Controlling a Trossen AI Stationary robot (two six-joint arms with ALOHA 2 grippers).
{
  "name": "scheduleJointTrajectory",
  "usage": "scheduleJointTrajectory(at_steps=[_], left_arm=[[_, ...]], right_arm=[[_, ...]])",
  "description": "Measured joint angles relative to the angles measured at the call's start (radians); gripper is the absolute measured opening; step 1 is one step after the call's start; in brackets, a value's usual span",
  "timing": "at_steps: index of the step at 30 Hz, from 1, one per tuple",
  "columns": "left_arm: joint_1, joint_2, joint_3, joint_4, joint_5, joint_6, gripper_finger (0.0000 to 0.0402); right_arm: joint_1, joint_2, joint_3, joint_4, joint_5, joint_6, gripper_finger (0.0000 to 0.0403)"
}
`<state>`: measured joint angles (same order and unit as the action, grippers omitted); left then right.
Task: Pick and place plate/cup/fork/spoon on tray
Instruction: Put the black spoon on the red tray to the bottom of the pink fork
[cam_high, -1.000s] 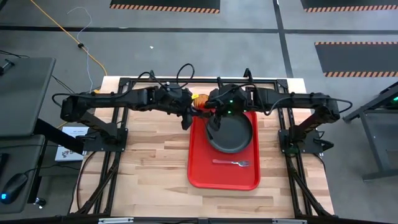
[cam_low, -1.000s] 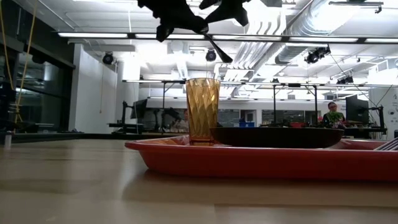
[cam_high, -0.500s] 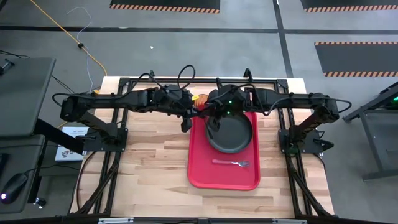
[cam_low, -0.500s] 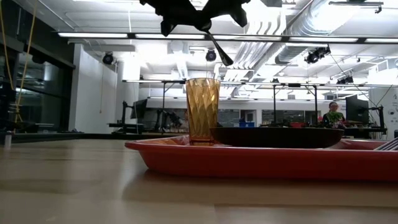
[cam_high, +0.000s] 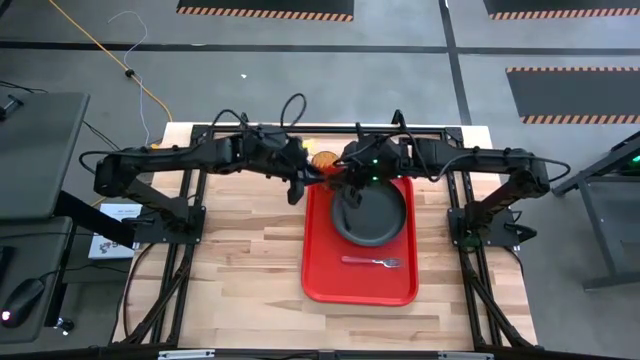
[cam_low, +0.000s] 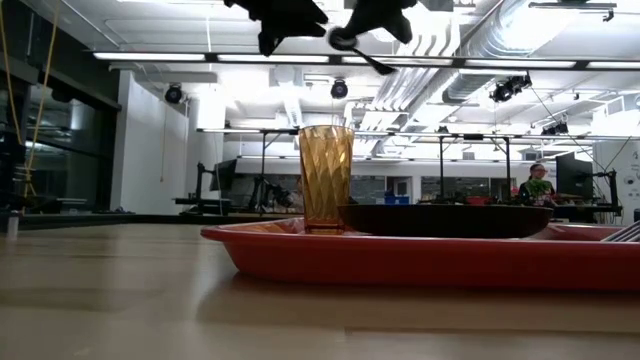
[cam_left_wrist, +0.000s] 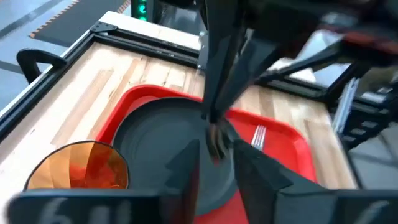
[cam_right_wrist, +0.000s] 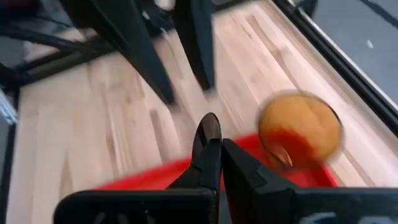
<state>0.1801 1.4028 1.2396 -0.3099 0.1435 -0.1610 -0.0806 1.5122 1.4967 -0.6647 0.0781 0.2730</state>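
Note:
The slim spoon (cam_low: 345, 40) is in the air above the far left part of the red tray (cam_high: 360, 288). My right gripper (cam_right_wrist: 217, 146) is shut on it. My left gripper (cam_left_wrist: 216, 152) faces it from the table's left, open. Its fingertips stand on either side of the spoon's bowl end without touching. The amber cup (cam_low: 326, 178) stands upright in the tray's far left corner. The dark plate (cam_high: 372, 214) lies flat on the tray's far half. The fork (cam_high: 372, 262) lies on the tray nearer me. My right gripper pinches the spoon between its two fingers just behind the bowl (cam_right_wrist: 208, 129), which sticks out past the fingertips toward the table's left. The thin handle (cam_low: 385, 68) slants down and back under the gripper. The spoon is lifted clear, high above cup and plate.
The black frame rails (cam_high: 190, 200) flank the wooden table on both sides. Bare wood (cam_high: 240, 260) lies left of the tray and along the near edge. A person (cam_low: 532, 185) sits far back in the room.
My right gripper has shut on the spoon while my left gripper has opened and let it go. The spoon hung steeply below the left gripper before. It has now tipped closer to level, its bowl up by the fingers. My left gripper has risen slightly and my right has sunk slightly.

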Motion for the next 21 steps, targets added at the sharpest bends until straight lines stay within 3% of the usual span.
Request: scheduleJointTrajectory(at_steps=[7, 10, 16, 21], left_arm=[[0.077, -0.103, 0.000, -0.007, 0.030, -0.030, 0.0176], [0.113, -0.166, 0.001, 0.011, 0.014, -0.045, 0.0201], [0.164, -0.248, 0.001, 0.099, -0.016, -0.118, 0.0215], [0.169, -0.231, 0.001, 0.239, -0.027, -0.167, 0.0212]], right_arm=[[0.007, -0.069, -0.010, -0.274, 0.067, 0.060, 0.0000], [0.042, -0.149, -0.107, -0.335, 0.084, 0.148, 0.0000], [0.205, -0.442, -0.501, -0.181, 0.154, 0.572, 0.0000], [0.429, -0.623, -0.786, 0.125, 0.381, 0.937, 0.0000]])
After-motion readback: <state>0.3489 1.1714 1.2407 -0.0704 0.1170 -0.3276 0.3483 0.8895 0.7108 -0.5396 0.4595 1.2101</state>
